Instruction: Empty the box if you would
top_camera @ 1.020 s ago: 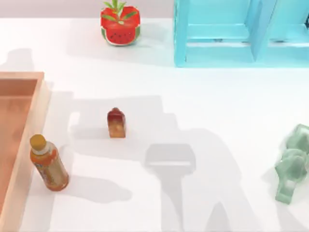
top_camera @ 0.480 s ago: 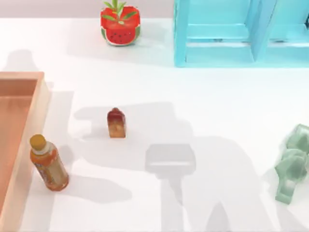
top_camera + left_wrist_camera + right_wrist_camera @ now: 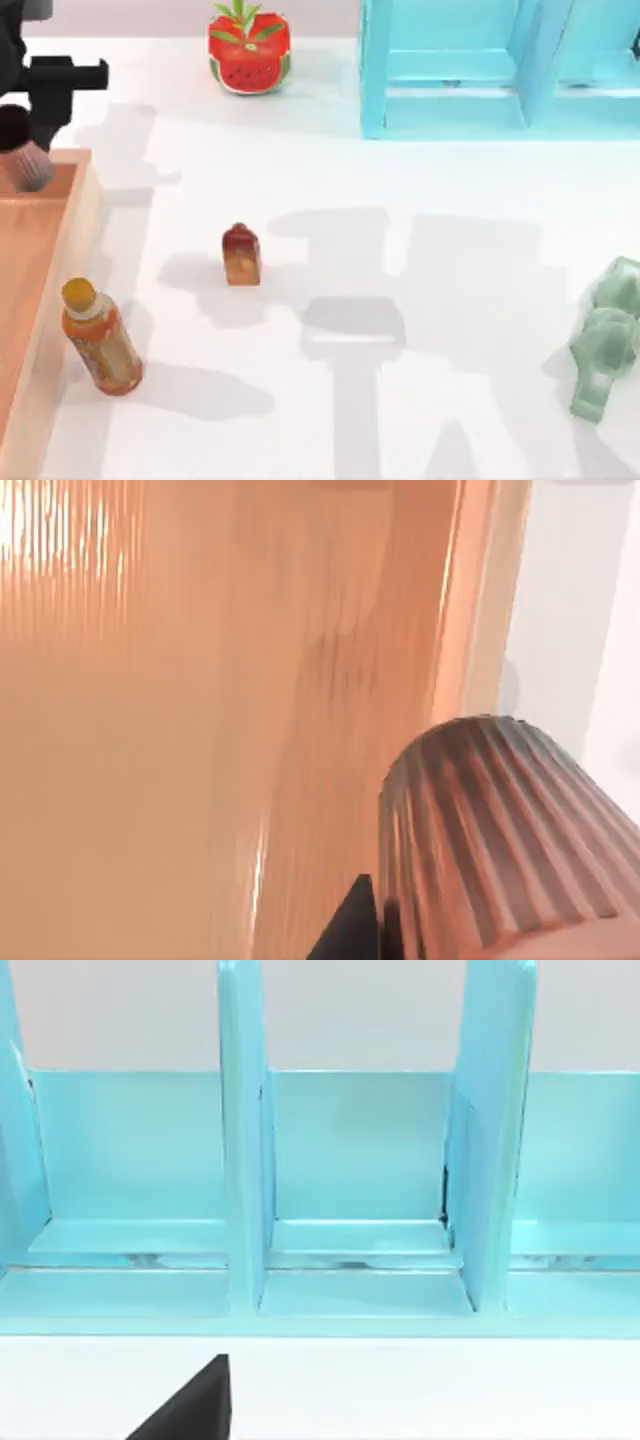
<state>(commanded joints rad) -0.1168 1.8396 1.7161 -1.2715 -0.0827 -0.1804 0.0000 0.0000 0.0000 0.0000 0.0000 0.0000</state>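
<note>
Bottle (image 3: 100, 340) stands just beside the box (image 3: 75, 240) rim; table (image 3: 400, 200) centre open.

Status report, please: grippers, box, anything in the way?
Left gripper over far corner of box, ribbed reddish-brown cup held in it. Right gripper facing turquoise shelf. Bottle stands outside box rim.

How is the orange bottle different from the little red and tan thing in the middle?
The orange bottle is taller, has a yellow cap and leans beside the box. The little red-topped block is shorter, stands straight, and sits alone farther toward the middle. Both rest on the white table, outside the box.
</note>
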